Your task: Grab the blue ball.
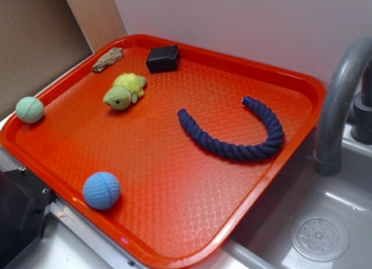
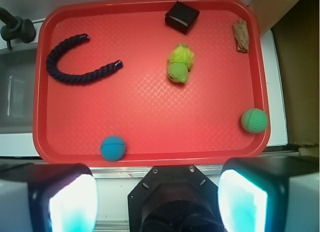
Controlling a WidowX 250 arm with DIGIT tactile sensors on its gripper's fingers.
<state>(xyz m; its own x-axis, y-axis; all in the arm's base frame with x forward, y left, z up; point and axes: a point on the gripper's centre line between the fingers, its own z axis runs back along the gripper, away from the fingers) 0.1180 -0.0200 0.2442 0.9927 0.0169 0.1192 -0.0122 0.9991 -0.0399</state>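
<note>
Gripper (image 2: 158,199) up close at bottom of frame, fingers spread wide, holding nothing.
One blue ball (image 2: 113,148) lower left on tray (image 2: 150,122), one green ball (image 2: 254,120) right, one rope (image 2: 75,66) upper left.

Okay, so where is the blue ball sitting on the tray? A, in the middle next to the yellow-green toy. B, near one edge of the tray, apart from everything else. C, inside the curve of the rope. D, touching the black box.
B: the blue ball lies close to the tray rim, alone, well away from the rope, the toy and the black box.
</note>
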